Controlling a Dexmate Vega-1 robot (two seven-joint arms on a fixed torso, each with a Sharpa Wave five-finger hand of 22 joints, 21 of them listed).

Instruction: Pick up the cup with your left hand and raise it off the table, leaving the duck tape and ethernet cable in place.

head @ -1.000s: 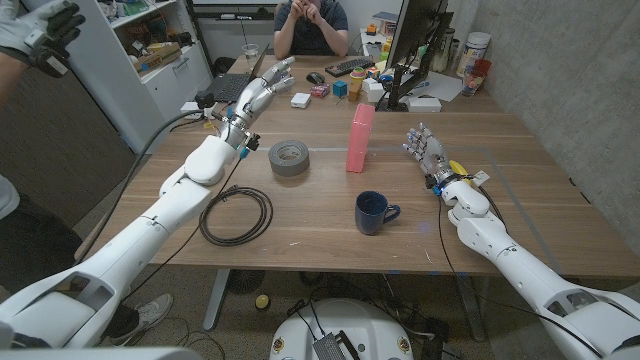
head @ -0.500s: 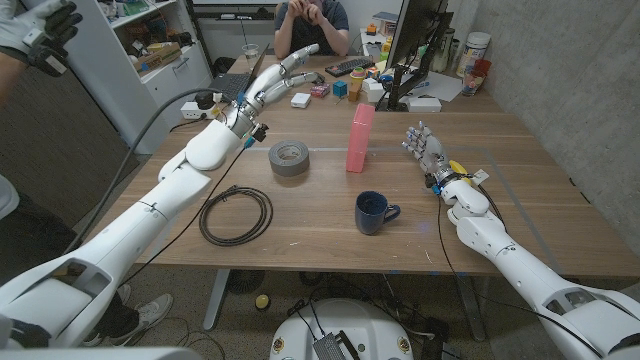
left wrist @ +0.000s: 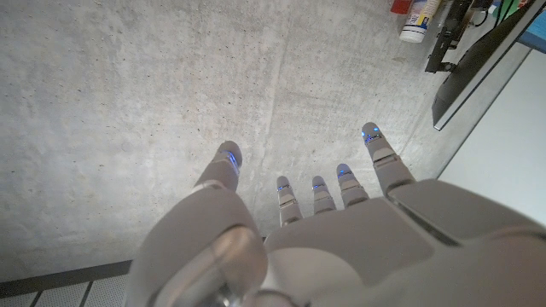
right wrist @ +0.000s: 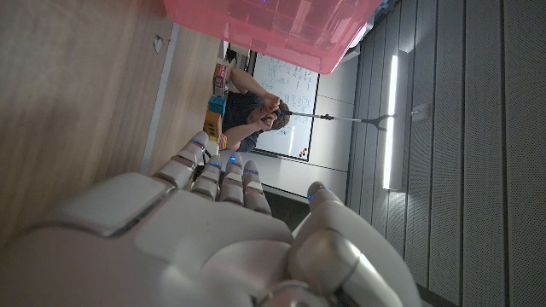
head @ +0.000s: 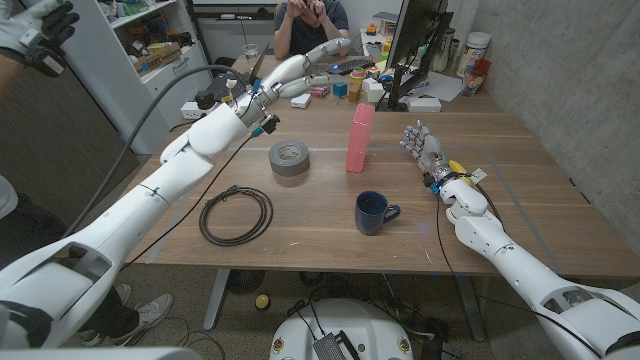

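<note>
A dark blue cup (head: 375, 212) stands upright on the wooden table, handle toward my right arm. The grey roll of duck tape (head: 289, 157) lies flat behind and to the left of it. The black ethernet cable (head: 236, 214) is coiled near the front left. My left hand (head: 302, 70) is raised high over the back of the table, fingers stretched and apart, holding nothing, far from the cup; its fingers (left wrist: 317, 194) point at a concrete wall in the left wrist view. My right hand (head: 425, 150) is held above the table's right side, fingers apart and empty.
A tall pink box (head: 359, 138) stands upright between the tape and my right hand, also pink box (right wrist: 264, 30) in the right wrist view. A person (head: 310, 22) sits behind the table. A monitor (head: 415, 40), keyboard and small items crowd the far edge.
My left arm has swung up and toward the table's far middle, the hand rising and reaching further back. The right hand, cup, tape and cable have stayed put.
</note>
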